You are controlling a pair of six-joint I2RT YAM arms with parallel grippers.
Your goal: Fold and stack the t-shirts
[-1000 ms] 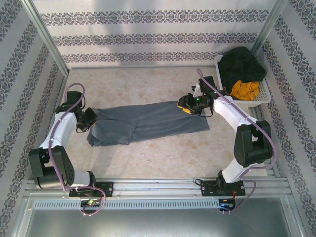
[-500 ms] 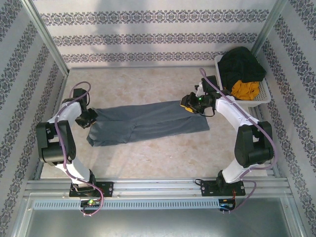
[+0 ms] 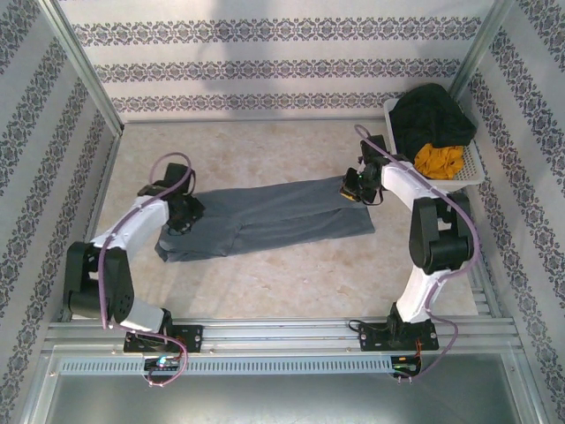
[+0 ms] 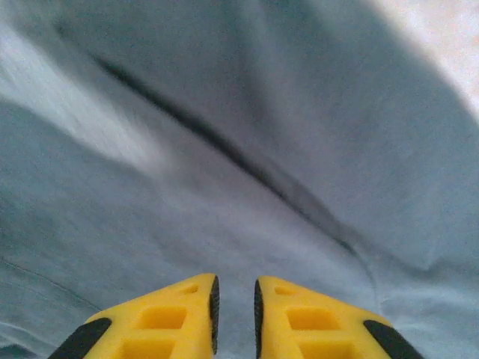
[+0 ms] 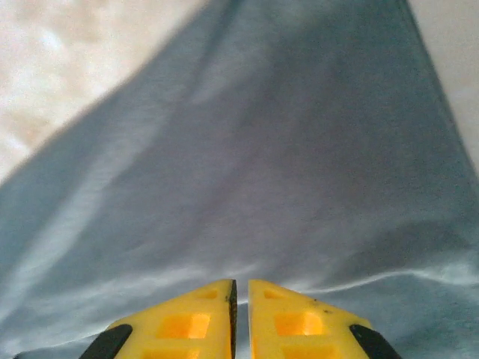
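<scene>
The blue-grey t-shirt (image 3: 274, 216) lies flattened in a long band across the middle of the surface (image 3: 265, 283), running from the left edge toward the right edge. Your left end effector (image 4: 235, 292) is above its left end, fingers almost together. Your right end effector (image 5: 241, 290) is above the t-shirt's far right corner, where the fabric puckers. At the far right corner, a white basket (image 3: 472, 172) holds a dark cloth (image 3: 428, 119) and a yellow cloth (image 3: 439, 159).

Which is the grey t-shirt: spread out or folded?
Folded: the t-shirt lies as a long narrow strip, with an overlapping layer's edge running along it.
</scene>
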